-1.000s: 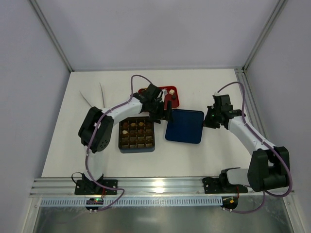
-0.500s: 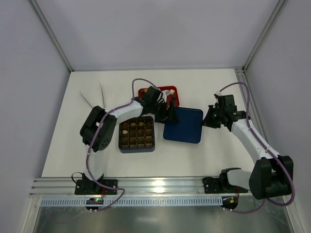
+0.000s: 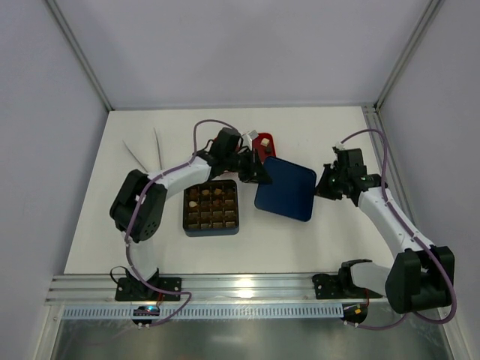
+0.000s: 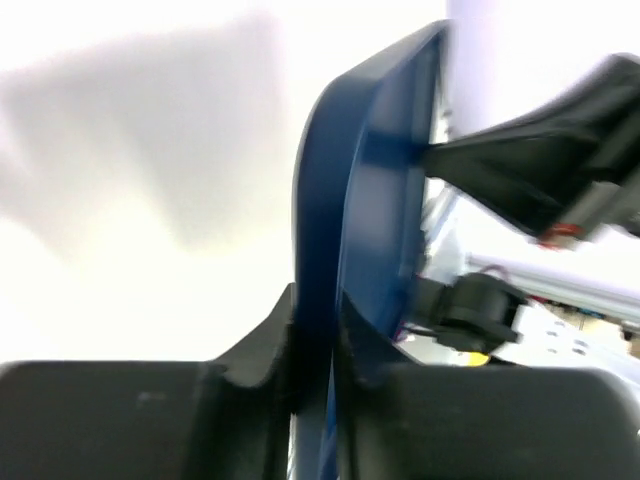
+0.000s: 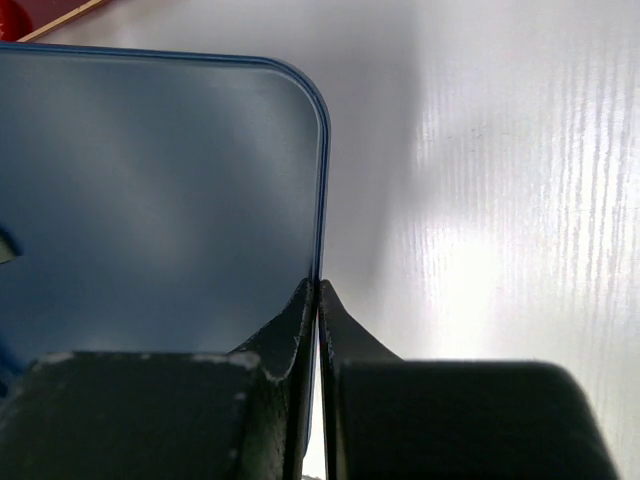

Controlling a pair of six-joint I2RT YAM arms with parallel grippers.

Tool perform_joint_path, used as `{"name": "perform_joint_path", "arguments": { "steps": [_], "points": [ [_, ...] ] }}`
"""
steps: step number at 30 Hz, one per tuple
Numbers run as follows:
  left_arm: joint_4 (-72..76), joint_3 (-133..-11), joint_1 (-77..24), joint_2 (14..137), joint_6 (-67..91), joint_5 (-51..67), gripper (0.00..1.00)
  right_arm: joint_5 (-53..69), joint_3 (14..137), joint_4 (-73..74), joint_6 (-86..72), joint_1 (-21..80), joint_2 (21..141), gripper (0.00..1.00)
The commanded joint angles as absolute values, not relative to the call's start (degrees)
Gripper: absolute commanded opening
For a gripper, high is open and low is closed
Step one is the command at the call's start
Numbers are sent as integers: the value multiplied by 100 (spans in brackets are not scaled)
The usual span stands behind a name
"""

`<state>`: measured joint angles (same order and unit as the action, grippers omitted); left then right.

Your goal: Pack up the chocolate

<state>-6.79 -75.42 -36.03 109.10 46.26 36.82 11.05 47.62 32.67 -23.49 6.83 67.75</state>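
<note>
Lowest in the overhead frame, left of centre, the box (image 3: 185, 211) sits open on the worktop (image 3: 112, 240), with chocolate (image 3: 206, 193) in its upper rows and the lower rows seemingly bare; just right of it the lid (image 3: 285, 191) is carried by both arms, the left gripper (image 3: 260, 175) with jaws pinched on its left rim and the right gripper (image 3: 321, 189) with jaws pinched on its right rim, each biting only a thin edge; should the arms move out of step, the lid would likely twist free of one grip and drop on the open box, or its upper left corner, which overlaps the red tray (image 3: 271, 148), could sweep off the few pieces lying there at upper centre; the chocolate is too small here to read a heading, and as cubes and rounds it probably has no real long axis.
</note>
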Motion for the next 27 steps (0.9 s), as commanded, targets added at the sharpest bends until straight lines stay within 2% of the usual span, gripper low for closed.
{"name": "perform_joint_path", "arguments": {
  "steps": [1,2,5,6,7,8,10,11,12,14,16,17,20,21,23,24,27],
  "points": [
    [-483,-7567,-3665,10635,4843,3770,5,1240,4852,2962,-2443,1053,6442,4],
    [-501,-7559,-3674,10600,4869,3797,1,1074,4843,2971,-2435,1116,6425,5],
    [-685,-7585,-3630,10442,4931,3858,0,583,4825,2953,-2408,1467,6346,18],
    [-877,-7637,-3578,10372,4931,3876,0,476,4834,2971,-2356,1616,6267,30],
    [-1009,-7672,-3542,10328,4922,3876,0,370,4843,2962,-2355,1617,6214,36],
    [-1141,-7725,-3498,10275,4922,3902,0,152,4851,2962,-2312,1783,6162,49],
    [-1572,-7769,-3341,10108,4896,3929,0,-208,4895,2997,-2250,2020,5820,59],
    [-1739,-7830,-3288,10047,4878,3937,0,-376,4922,3014,-2146,2291,5653,67],
    [-2062,-7857,-3218,10002,4861,3955,0,-717,4991,3041,-2084,2494,5399,70],
    [-2432,-7919,-3033,9871,4922,4095,0,-1009,5080,3067,-1943,3151,5151,75],
    [-2574,-7919,-2884,9765,5053,4192,0,-1501,5203,3085,-1697,3697,4871,75],
    [-2732,-7902,-2831,9730,5089,4271,0,-1747,5247,3094,-1531,4379,4817,75],
    [-2777,-7717,-2681,9572,5396,4456,0,-2775,5388,3155,-1275,5419,4764,75],
    [-2777,-7682,-2663,9528,5457,4491,0,-3021,5388,3155,-1118,6102,4798,75],
    [-2795,-7568,-2646,9414,5598,4544,0,-3777,5396,3173,-976,6677,5034,75],
    [-2804,-7515,-2637,9387,5642,4561,0,-4058,5431,3173,-906,7271,5149,75],
    [-2821,-7374,-2619,9273,5774,4579,0,-5087,5624,3321,-703,7917,5860,76]
  ]
}}
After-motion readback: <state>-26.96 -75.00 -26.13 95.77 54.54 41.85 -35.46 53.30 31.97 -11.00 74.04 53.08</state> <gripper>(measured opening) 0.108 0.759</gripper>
